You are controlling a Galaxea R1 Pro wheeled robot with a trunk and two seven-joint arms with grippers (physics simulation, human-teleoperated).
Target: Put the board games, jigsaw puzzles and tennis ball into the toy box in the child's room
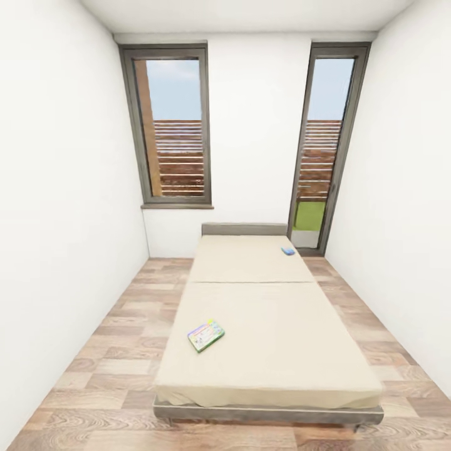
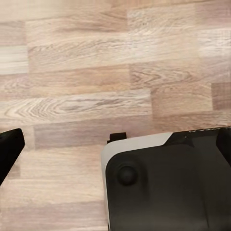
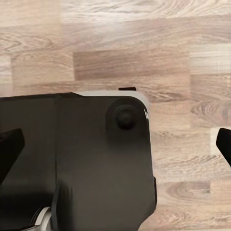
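Bedroom: two board games (image 1: pixel 205 335) on bed (image 1: pixel 263 369); gripper states indeterminate. Risk: far blue box (image 1: pixel 287 251) beyond reach.

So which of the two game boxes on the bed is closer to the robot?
The yellow-green board game, lying near the foot of the bed on its left side. The small blue board game sits far off by the headboard, near the right edge.
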